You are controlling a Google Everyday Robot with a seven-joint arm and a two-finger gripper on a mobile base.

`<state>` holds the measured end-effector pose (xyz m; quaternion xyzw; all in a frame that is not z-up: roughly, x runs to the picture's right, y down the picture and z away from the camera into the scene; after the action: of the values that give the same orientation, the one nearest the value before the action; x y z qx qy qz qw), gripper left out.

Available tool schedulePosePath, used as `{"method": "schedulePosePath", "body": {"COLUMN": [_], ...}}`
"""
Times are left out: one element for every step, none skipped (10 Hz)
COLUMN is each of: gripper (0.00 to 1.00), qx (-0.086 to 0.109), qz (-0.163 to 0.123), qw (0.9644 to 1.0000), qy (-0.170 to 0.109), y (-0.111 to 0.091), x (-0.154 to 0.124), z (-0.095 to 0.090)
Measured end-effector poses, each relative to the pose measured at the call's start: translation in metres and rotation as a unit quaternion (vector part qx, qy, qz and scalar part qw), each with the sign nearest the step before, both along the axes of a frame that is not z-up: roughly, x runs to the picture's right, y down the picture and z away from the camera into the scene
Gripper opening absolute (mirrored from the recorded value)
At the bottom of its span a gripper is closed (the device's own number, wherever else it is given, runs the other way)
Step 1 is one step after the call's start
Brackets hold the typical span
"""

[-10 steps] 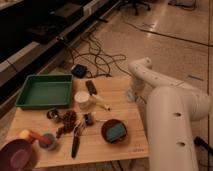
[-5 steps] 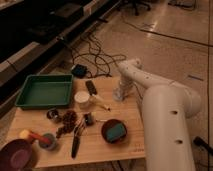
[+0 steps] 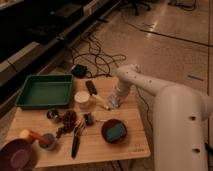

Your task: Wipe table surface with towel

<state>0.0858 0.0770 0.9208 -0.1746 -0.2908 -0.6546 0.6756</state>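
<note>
Moved gripper (image 3: 116, 100) in from far right of white cup (image 3: 82, 99), moving towel (image 3: 112, 105) along. Cannot tell whether grip open or closed. Towel location: table surface (image 3: 135, 131), near right of cup. Likely wiping step.

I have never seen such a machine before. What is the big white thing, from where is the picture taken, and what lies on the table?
The big white shape is a robot arm. At its end is a pincer, moving a small pale cloth along on the right part of the wooden table. Whether the pincer is open or closed cannot be told. There are several pictures, looking down at the table from above; where the camera is mounted is not known. Also on the table are a green tray, a white cup, a dark bowl with a teal block in it, a purple bowl and a black-handled tool. Cables lie on the floor behind.
</note>
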Motion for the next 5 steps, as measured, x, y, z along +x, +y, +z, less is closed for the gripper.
{"method": "schedulePosePath", "body": {"gripper": [0.0,0.0,0.0,0.0,0.0], "qx": [0.0,-0.007,-0.011,-0.017,-0.026], "qz": [-0.007,-0.017,-0.027,-0.035,-0.041], "qw": [0.9999,0.9996,0.9991,0.9988,0.9986], "qy": [-0.016,-0.023,-0.029,-0.029,-0.019], "y": [0.002,0.006,0.01,0.016,0.025], "x": [-0.003,-0.001,-0.002,0.0,0.012], "z": [-0.019,-0.034,-0.046,-0.054,-0.057]}}
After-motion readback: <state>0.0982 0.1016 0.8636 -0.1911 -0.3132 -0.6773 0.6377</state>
